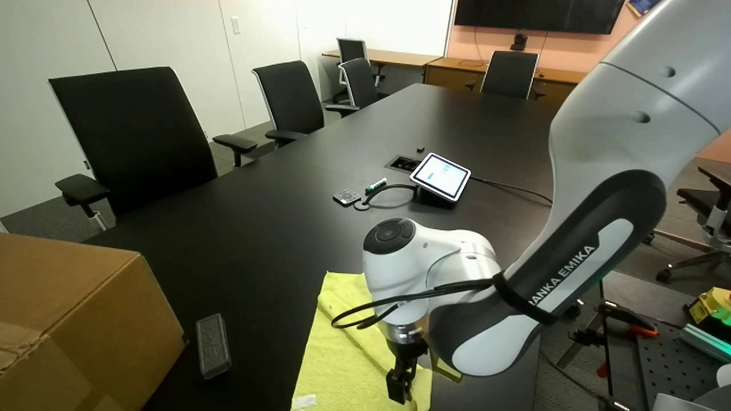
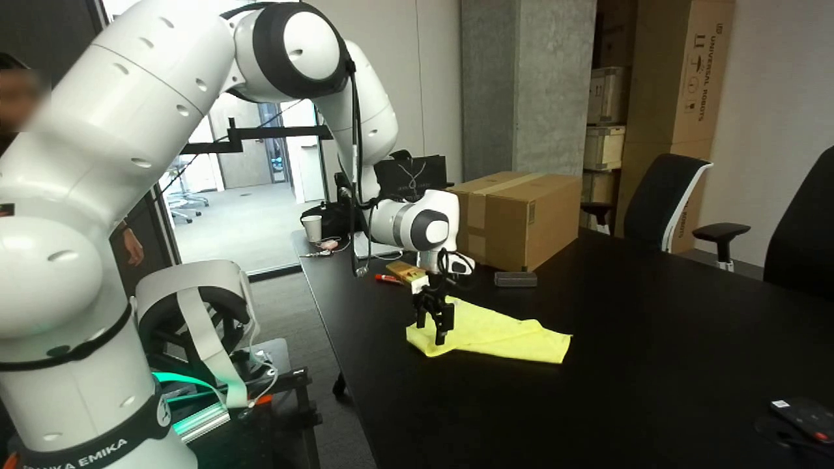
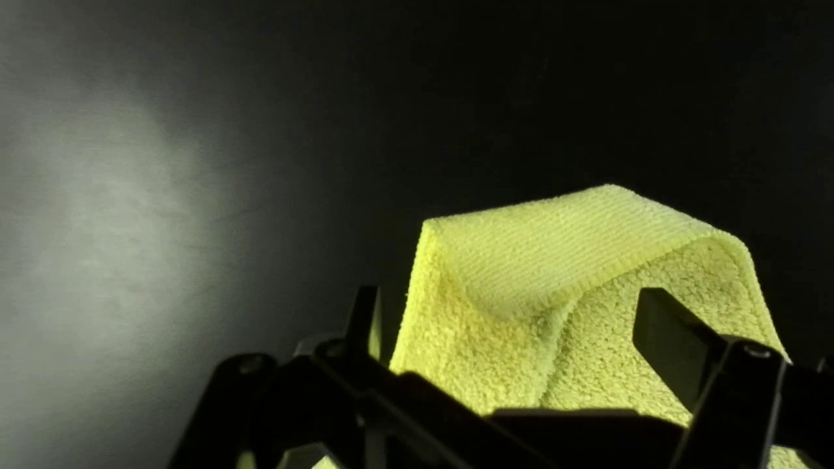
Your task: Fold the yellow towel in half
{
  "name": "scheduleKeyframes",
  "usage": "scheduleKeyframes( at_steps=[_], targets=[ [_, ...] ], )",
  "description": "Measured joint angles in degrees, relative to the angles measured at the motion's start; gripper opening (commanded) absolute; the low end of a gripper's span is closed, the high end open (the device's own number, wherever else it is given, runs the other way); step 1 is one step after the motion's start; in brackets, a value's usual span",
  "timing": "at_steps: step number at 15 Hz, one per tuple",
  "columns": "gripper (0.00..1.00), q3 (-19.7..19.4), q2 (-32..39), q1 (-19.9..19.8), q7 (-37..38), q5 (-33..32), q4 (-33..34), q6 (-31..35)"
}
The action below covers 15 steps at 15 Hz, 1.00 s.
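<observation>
Over one towel [image 2: 498,333], two jaws, contact unclear.

Glare is greying the tabletop [image 3: 130,247] at the wrist view's left; the upper right is showing nearly black.

An office meeting room is indicated by a long black table [image 1: 257,228] stretched from the foreground to the upper middle of an exterior view, its left side lined by black-backed, grey-framed armchairs [image 1: 137,131]. At the upper right, a wide black flat screen [image 1: 537,12] is mounted on a peach-coloured wall [image 1: 588,48] above a small black camera-like device [image 1: 518,41]. Near the frame's centre, a lit, white-rimmed tablet-style panel [image 1: 441,176] is set beside a dark rectangular cable outlet [image 1: 404,164] recessed in the table.
</observation>
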Motion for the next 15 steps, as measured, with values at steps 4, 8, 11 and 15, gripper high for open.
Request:
scheduleKeyframes(
  at_steps=[4, 8, 11, 15],
  targets=[
    [1.0, 0.0, 0.2, 0.1, 2.6, 0.1, -0.3, 0.0],
    [1.0, -0.2, 0.3, 0.3, 5.0, 0.1, -1.0, 0.1],
    [1.0, -1.0, 0.4, 1.0, 6.7, 0.0, -1.3, 0.6],
    [1.0, -2.4, 0.5, 2.3, 8.5, -0.3, -2.0, 2.3]
  ],
)
